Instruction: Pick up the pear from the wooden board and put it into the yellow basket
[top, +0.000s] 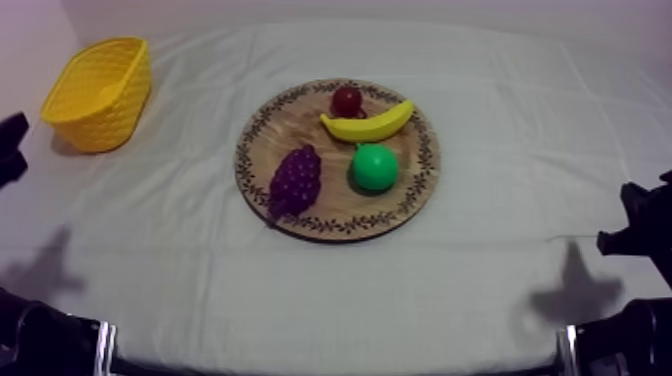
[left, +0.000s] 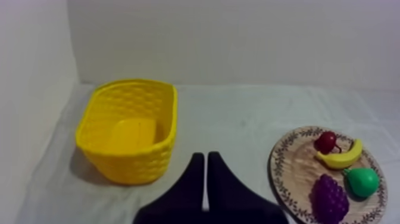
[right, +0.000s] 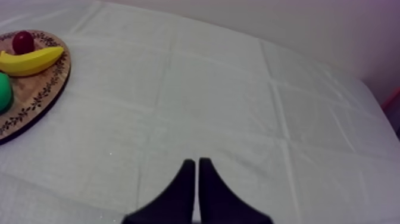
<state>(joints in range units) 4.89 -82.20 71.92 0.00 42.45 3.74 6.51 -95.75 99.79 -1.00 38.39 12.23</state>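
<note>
The green pear (top: 375, 167) lies on the right half of the round wooden board (top: 270, 140) at the table's middle, beside the grapes and below the banana. The yellow basket (top: 110, 110) stands at the far left, with nothing in it (left: 134, 170). My left gripper (left: 205, 164) is shut on nothing, raised at the left side (top: 12, 150), facing the basket, with the pear (left: 363, 182) off to one side. My right gripper (right: 196, 165) is also shut on nothing, raised at the right side (top: 640, 225), well away from the board (right: 36, 101).
On the board also lie a banana (top: 367, 123), a small red fruit (top: 347, 100) and a bunch of purple grapes (top: 296, 182). Bare cloth stretches between the board and the basket, and from the board to the right edge.
</note>
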